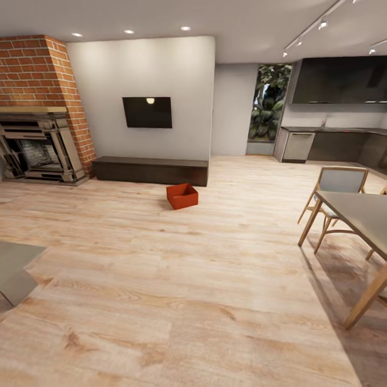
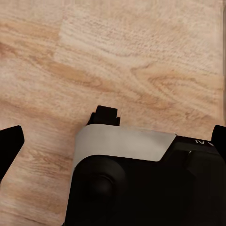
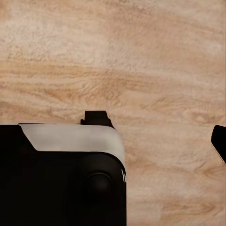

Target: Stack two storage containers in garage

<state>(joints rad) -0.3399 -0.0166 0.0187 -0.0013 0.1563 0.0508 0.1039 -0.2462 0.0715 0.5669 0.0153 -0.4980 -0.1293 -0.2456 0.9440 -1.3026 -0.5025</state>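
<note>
One orange-red storage container (image 1: 182, 195) sits upright and open-topped on the light wood plank floor of the living room, just in front of the right end of the long low dark cabinet (image 1: 150, 170). It is several metres ahead of me, slightly left of centre. In the left wrist view my left gripper (image 2: 113, 143) is open, its black fingertips (image 2: 10, 146) at the picture's edges above the planks and my own dark base. My right gripper (image 3: 113, 146) hangs the same way, with one fingertip (image 3: 219, 143) showing, and holds nothing. The garage is out of view.
A brick fireplace (image 1: 37, 145) and a black wall TV (image 1: 147, 112) stand at the back left. A dining table (image 1: 360, 215) with a chair (image 1: 336, 188) occupies the right. A grey furniture corner (image 1: 16, 269) juts in at the left. Kitchen counters (image 1: 333, 142) lie at the back right.
</note>
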